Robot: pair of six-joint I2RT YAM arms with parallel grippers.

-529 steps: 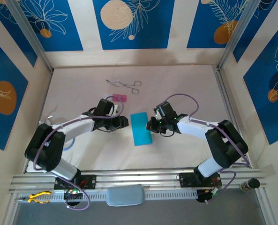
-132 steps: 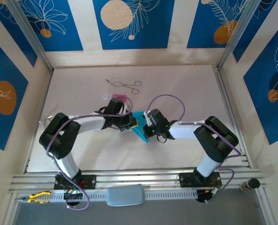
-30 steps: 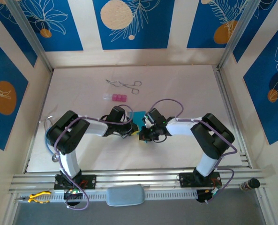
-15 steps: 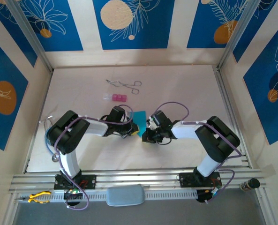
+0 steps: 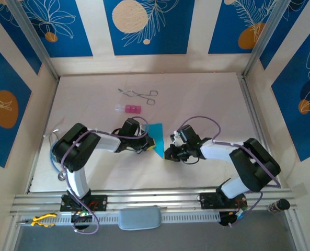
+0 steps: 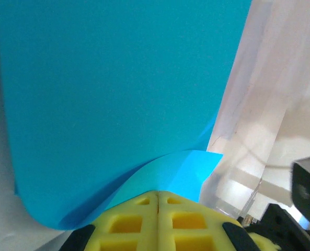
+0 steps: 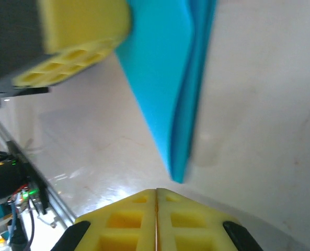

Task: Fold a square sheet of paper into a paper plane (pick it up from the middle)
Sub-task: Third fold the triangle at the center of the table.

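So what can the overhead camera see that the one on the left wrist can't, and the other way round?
The overhead camera gives the wide scene: both arms, the metal forceps and the small pink block far out on the table, and the right gripper shut beside the blue paper, not gripping it. The left wrist camera gives close detail: the left gripper, its yellow fingers pressed together on a curled edge of the sheet. Both show the blue paper, held at the left gripper.
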